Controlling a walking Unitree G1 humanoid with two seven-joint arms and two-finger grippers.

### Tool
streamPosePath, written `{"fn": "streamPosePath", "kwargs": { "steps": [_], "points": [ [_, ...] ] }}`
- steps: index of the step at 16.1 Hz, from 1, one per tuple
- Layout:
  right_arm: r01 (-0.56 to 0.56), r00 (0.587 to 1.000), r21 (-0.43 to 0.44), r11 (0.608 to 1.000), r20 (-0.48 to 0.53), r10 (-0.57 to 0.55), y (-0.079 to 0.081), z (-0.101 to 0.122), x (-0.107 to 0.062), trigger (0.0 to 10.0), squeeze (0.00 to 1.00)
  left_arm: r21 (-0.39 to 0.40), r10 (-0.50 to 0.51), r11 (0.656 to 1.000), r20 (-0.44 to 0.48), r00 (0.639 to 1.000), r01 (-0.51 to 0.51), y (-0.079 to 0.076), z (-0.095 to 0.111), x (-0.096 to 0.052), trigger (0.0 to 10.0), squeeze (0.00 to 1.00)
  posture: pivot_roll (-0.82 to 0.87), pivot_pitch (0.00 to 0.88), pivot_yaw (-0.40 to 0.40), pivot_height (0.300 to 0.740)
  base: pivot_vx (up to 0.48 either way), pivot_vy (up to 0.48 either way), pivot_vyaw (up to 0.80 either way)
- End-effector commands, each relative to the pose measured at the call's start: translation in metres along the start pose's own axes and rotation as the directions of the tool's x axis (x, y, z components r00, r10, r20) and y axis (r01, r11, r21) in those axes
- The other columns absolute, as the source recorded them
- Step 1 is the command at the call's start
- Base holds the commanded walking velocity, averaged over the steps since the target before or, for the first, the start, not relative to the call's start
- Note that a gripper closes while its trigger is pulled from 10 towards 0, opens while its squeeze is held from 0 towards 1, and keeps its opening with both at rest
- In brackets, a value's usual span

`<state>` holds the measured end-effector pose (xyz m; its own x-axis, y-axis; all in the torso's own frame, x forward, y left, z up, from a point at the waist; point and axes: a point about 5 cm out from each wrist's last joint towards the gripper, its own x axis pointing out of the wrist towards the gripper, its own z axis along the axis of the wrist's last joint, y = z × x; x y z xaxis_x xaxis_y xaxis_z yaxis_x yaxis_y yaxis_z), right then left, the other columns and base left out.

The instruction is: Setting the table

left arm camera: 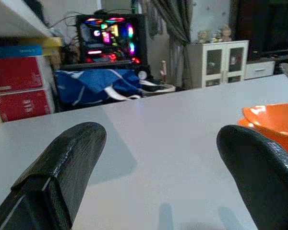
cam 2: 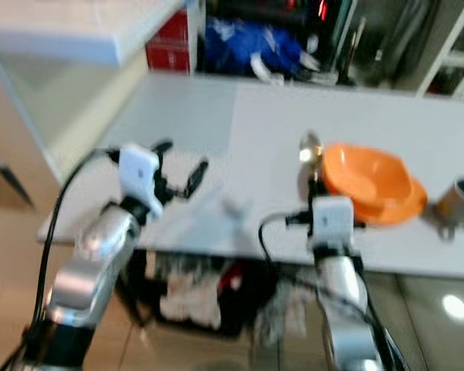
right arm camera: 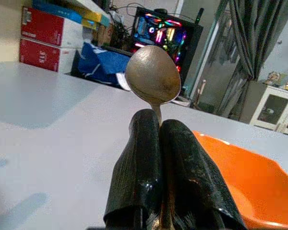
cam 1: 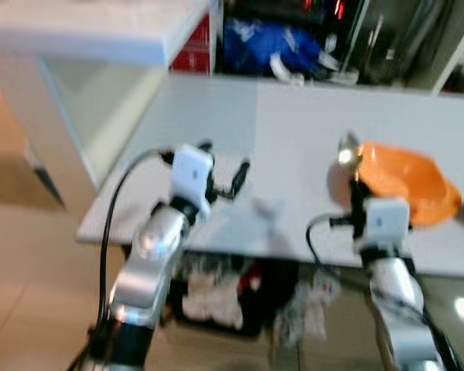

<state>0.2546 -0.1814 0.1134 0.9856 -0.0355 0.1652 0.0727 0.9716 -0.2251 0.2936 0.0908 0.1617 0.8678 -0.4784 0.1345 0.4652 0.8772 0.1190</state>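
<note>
My right gripper (cam 1: 356, 185) is shut on a metal spoon (right arm camera: 153, 80), whose bowl (cam 1: 348, 148) points away from me over the grey table (cam 1: 294, 139). The spoon is held just left of an orange bowl (cam 1: 408, 182) that sits on the table's right side. A metal cup (cam 2: 458, 199) stands to the right of the bowl. My left gripper (cam 1: 226, 166) hovers open over the table's left front part, with nothing between its fingers (left arm camera: 62, 167).
A white counter (cam 1: 85, 31) rises at the left of the table. Behind the table are red boxes (left arm camera: 19, 86), a blue bag (cam 1: 267, 46) and a lit computer case (left arm camera: 108, 36). Bags and clutter (cam 1: 232, 294) lie under the table's front edge.
</note>
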Motion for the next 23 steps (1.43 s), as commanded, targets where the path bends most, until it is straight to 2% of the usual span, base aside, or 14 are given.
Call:
{"fn": "streamPosePath", "kwargs": {
  "steps": [1, 4, 9, 11, 14, 16, 23],
  "points": [
    [0.01, 1.0, 0.013, 1.0, 0.02, -0.011, -0.001, 0.004, 0.004, 0.0, 0.0, 0.017, -0.019, 1.0, 0.004, 1.0, 0.019, -0.004, 0.003, 0.002, 10.0, 0.0, 0.04, 0.0, -0.037, 0.74, 0.48, 0.0, 0.0],
    [0.018, 1.0, 0.022, 1.0, 0.02, -0.018, 0.0, 0.004, 0.007, 0.0, 0.0, 0.013, -0.032, 0.999, -0.012, 0.999, 0.032, -0.006, 0.002, 0.004, 10.0, 0.0, 0.04, 0.0, -0.035, 0.74, 0.464, 0.0, 0.0],
    [0.051, 0.999, 0.092, 0.994, -0.021, -0.049, 0.0, -0.002, 0.022, 0.0, 0.0, 0.004, -0.019, 1.0, -0.004, 1.0, 0.019, -0.003, 0.005, 0.003, 10.0, 0.0, 0.06, 0.0, -0.022, 0.74, 0.0, 0.0, 0.0],
    [0.037, 0.999, 0.117, 0.992, -0.043, -0.032, 0.005, -0.004, 0.034, 0.0, 0.0, 0.004, -0.023, 1.0, -0.014, 1.0, 0.023, -0.002, 0.005, 0.001, 10.0, 0.0, 0.07, 0.0, -0.006, 0.74, 0.0, 0.0, 0.0],
    [0.04, 0.998, 0.138, 0.99, -0.056, -0.033, 0.007, -0.006, 0.042, 0.0, 0.0, 0.015, -0.035, 0.999, -0.021, 0.999, 0.035, -0.001, 0.006, -0.002, 10.0, 0.0, 0.08, 0.0, 0.006, 0.74, 0.0, 0.0, 0.0],
    [0.067, 0.989, 0.161, 0.985, -0.141, -0.044, 0.005, -0.023, 0.053, 0.0, 0.0, 0.033, -0.04, 0.999, -0.032, 0.999, 0.042, 0.004, 0.01, -0.007, 10.0, 0.0, 0.14, 0.0, 0.017, 0.74, 0.0, 0.0, 0.0],
    [0.064, 0.972, 0.153, 0.986, -0.235, -0.026, 0.0, -0.037, 0.078, 0.0, 0.0, 0.056, -0.008, 0.998, -0.038, 0.999, 0.01, 0.01, 0.024, -0.023, 10.0, 0.0, 0.22, 0.0, -0.006, 0.74, 0.0, 0.0, 0.0]
  ]
}}
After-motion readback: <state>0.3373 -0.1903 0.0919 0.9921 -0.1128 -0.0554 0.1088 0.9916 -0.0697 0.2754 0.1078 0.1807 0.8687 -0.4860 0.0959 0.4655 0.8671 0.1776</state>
